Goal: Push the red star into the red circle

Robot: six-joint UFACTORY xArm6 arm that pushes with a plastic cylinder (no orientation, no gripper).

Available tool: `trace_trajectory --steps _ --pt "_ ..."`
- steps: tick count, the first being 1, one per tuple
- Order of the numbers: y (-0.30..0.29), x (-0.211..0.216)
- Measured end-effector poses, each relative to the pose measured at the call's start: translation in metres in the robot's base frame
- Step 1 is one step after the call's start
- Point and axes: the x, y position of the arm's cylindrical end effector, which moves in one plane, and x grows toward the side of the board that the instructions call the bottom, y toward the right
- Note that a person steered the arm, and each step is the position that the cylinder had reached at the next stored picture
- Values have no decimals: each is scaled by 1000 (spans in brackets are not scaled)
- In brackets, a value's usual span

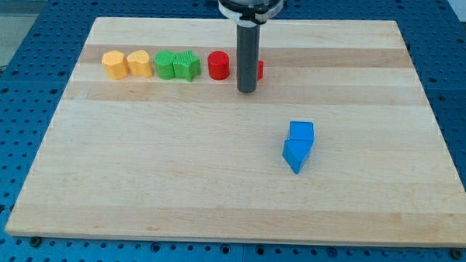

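Note:
The red circle (218,65) stands on the wooden board (238,193) in a row near the view's top. The red star (259,69) lies just to its right, mostly hidden behind my rod, with only its right edge showing. My tip (246,92) rests on the board slightly toward the view's bottom of the red star.
Left of the red circle the row continues with a green star (187,66), a green block (166,65), a yellow block (140,63) and an orange-yellow block (114,65). Two blue blocks (300,132) (294,156) touch each other at the view's centre right.

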Motion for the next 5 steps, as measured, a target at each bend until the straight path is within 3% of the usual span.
trace_trajectory --steps 1,5 --pt "66 19" --pt "54 -30"
